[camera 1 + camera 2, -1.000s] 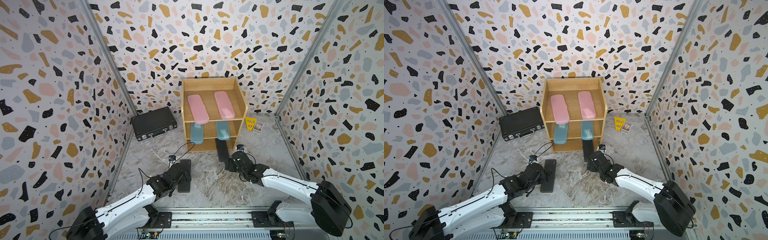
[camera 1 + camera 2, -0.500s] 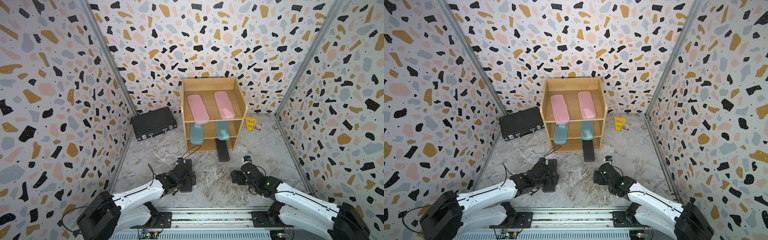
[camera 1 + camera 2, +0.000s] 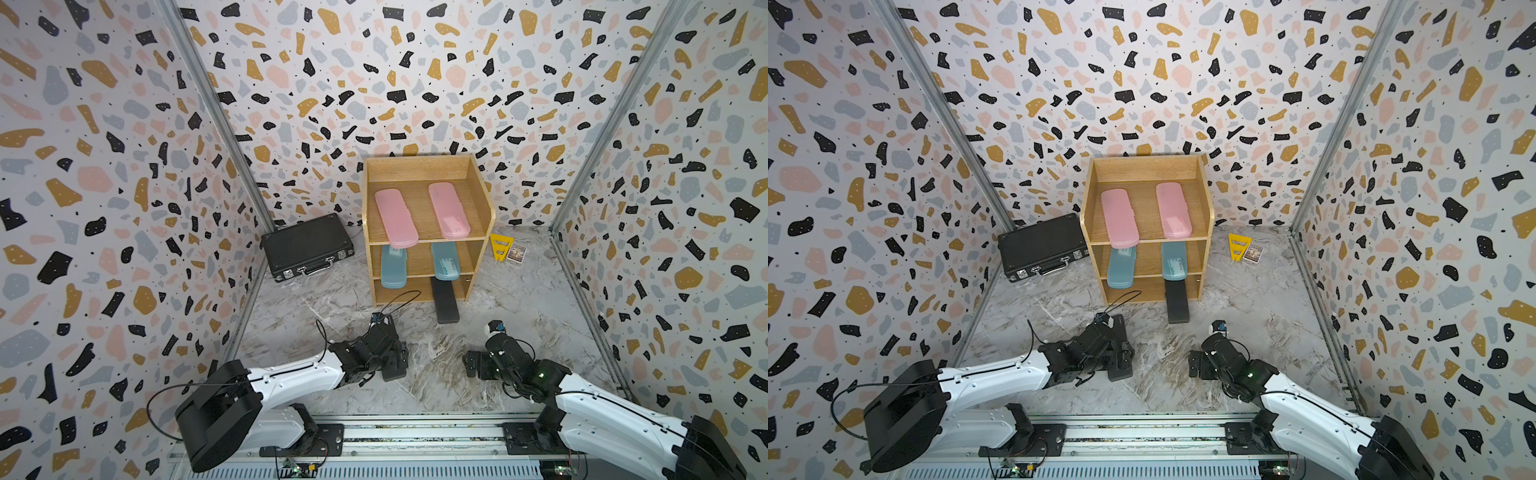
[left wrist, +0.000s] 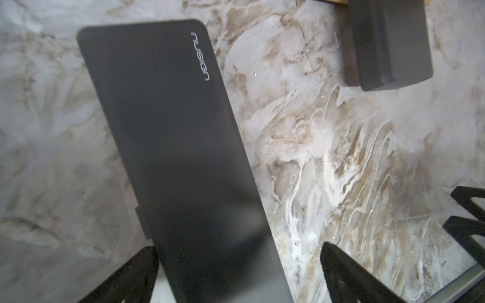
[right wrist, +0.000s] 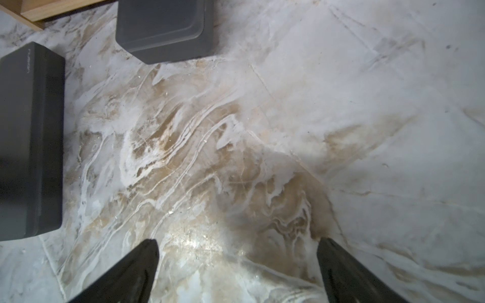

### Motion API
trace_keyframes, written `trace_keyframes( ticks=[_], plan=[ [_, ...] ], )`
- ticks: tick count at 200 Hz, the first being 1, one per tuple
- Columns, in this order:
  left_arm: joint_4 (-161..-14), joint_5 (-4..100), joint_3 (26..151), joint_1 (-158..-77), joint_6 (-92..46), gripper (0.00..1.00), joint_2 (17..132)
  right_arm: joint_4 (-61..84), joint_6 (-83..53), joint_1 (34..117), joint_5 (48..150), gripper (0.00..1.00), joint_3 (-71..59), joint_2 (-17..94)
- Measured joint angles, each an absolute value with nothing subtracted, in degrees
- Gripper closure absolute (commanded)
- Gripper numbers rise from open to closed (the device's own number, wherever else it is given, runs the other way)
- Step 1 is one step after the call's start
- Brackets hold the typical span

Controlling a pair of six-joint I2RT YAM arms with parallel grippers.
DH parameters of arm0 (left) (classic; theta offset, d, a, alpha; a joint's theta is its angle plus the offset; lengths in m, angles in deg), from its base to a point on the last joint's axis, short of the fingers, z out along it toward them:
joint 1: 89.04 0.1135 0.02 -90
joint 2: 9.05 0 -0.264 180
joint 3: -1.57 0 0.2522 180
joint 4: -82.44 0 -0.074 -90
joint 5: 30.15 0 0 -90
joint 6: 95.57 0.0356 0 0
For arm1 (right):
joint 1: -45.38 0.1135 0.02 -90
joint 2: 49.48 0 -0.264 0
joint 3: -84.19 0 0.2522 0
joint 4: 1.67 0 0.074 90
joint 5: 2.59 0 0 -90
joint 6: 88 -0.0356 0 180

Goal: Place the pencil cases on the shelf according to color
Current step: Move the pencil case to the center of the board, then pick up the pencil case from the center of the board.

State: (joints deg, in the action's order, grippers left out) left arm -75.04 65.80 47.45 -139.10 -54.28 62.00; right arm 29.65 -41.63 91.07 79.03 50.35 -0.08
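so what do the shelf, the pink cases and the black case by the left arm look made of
Shelf: wood or wood veneer, light brown, matte, grain lines visible. Pink cases: probably plastic, smooth with a soft sheen and moulded rounded ends. Black case: likely matte plastic, possibly coated metal; even dull surface, printed pale logo.

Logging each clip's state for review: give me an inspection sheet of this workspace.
Surface: marbled floor.
Job's things: shelf: two pink cases on top, two teal cases in the middle, one black case sticking out of the bottom tier; second black case on the floor.
Clutter: briefcase left of shelf; yellow card and small box right of it.
Grippers: left gripper open, astride the second black case; right gripper open, empty.
Cables: black cable loops off the left wrist.
Surroundings: terrazzo walls.
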Motion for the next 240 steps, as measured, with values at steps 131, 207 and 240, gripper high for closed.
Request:
trace_keyframes(
  ticks=[131,207,240],
  plan=[
    [-50.3,84.7,44.8,-137.2,-56.0,0.0,33.0,25.4,-42.9,109.7,74.7,0.0,31.1,26.3],
    [-48.4,82.6,42.5,-123.9,-55.2,0.0,28.0,24.9,-46.4,115.7,71.8,0.0,17.9,41.7],
    [-49.1,80.2,41.5,-121.2,-54.3,0.0,28.1,25.3,-46.7,117.4,72.0,0.0,11.9,47.9]
  ],
)
